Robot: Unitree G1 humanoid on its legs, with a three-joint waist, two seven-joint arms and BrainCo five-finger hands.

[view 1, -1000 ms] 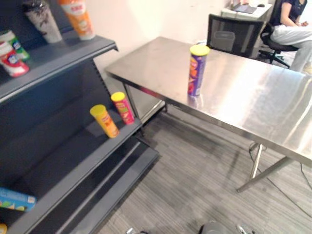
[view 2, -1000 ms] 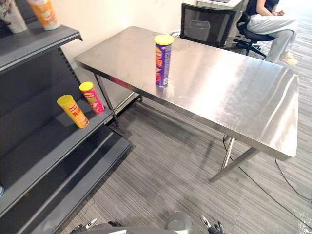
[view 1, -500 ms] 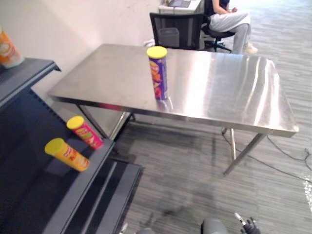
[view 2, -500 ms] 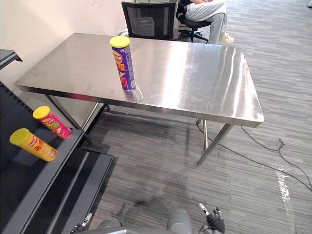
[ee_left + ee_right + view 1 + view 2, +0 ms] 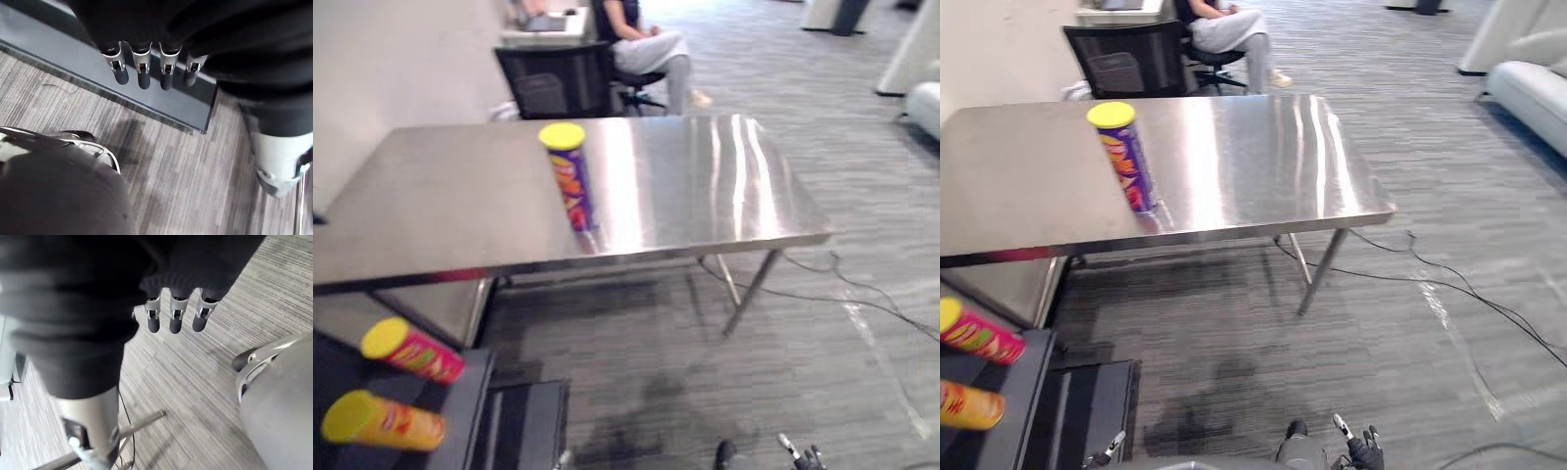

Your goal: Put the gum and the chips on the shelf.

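purple chips can (image 5: 572, 176) stood upright on the steel table (image 5: 724, 196) ahead, while i saw my left hand (image 5: 142, 73) and right hand (image 5: 176, 316) hanging released, fingers straight, both empty.

- A chips can (image 5: 1124, 157) stands upright on the table (image 5: 1253, 147), left of middle and near the front edge.
- A shelf (image 5: 1023, 392) sits low at the left, before the table's left end.
- Two more cans sit on the shelf, one (image 5: 979, 333) behind the other (image 5: 962, 405).
- A chair (image 5: 1131, 59) stands behind the table, with a seated person (image 5: 1224, 24) beyond it.
- A sofa (image 5: 1533, 93) is far right, well apart from the table.
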